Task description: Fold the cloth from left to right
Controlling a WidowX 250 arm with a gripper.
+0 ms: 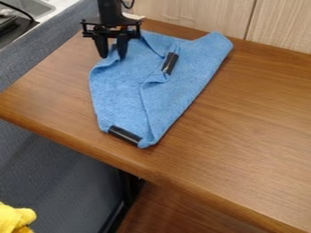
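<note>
The cloth [118,86] lies on the table [255,136], one strip [125,135] on its front end, another strip [170,63] toward its back right; the gripper [112,58] is at its back left, the wall [279,22] behind the table

Arm [110,12] is blk w/ thin cable [132,5] — pincer [113,57] blk, 2-prong.

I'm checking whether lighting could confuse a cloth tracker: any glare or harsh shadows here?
Camera view: soft light, with a pale, diffuse sheen on the table; no hard shadow beside the cloth; a small glint on the upper black strip; deep shade beneath the table; the pincer dark, showing little shading.
</note>
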